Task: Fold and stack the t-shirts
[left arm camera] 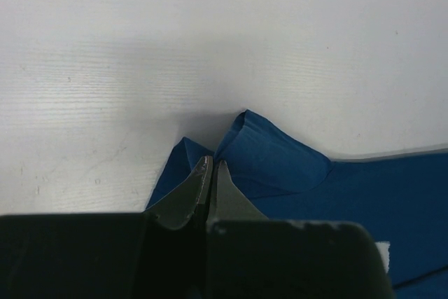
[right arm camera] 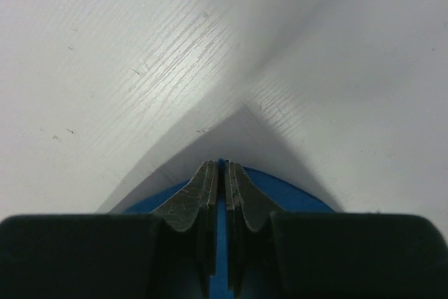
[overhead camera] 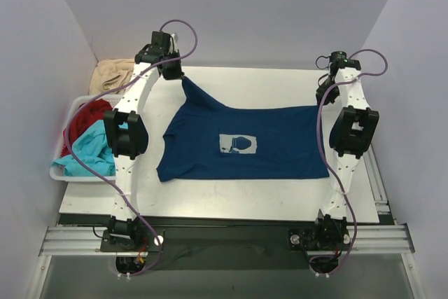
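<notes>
Matt navy cloth t-shirt (overhead camera: 280, 146), white table (overhead camera: 280, 83) with faint wood grain; scuffed grey metal fingers (left arm camera: 197, 190)

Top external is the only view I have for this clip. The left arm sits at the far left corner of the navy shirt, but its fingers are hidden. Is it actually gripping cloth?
Observer: Yes. The left wrist view shows the left gripper shut, with a fold of the navy t-shirt pinched between its fingers.
Operator: And the right arm, at the far right corner?
Observer: The right wrist view shows the right gripper shut too, with a thin strip of blue cloth caught between its fingers.
Operator: Does the cloth lie flat at the left fingertips?
Observer: No. It stands up there in two peaked folds, with bare white table beyond them.
</notes>
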Controlling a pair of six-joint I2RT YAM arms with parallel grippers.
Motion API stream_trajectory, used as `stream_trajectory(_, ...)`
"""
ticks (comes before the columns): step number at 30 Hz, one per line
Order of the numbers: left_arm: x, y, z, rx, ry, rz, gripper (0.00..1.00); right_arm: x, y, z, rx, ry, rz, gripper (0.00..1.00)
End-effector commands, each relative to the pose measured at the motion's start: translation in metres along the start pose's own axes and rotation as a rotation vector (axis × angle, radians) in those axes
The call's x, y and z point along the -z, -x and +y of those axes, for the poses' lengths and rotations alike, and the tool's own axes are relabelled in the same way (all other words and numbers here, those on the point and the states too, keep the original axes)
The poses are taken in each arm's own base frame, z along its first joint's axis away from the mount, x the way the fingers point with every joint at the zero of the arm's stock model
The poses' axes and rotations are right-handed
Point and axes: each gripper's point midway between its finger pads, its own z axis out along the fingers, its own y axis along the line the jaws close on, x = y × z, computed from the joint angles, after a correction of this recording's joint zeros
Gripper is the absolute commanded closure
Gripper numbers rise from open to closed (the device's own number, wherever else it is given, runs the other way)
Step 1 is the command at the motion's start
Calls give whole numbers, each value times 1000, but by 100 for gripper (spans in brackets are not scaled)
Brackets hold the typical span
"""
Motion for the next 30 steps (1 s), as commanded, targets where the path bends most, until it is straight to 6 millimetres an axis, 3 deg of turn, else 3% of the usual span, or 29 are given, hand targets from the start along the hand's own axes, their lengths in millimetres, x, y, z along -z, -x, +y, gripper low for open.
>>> stream_trajectory(1,6,21,-6,-2,-37,-56,100,40,14,-2,-17,17,-57,100)
stream_trajectory(6,19,26,-11,-16,-56,-64,100,47,6,-9,-7,12,-40,100)
stream_trajectory(13,45,18,-14,-35,-63,-40,100,61,-3,-20,3,-1,-40,100)
stream_trajectory(17,52,-6,0,-54,-18,8,100,71,-10,-30,4,-14,-40,100)
stream_trajectory(18,64,-3,-2,-61,-21,-13,100,71,-12,-33,6,-26,-42,100)
stream_trajectory(30,117,7,-6,-79,-10,-80,100,68,-41,-60,10,-71,1,100)
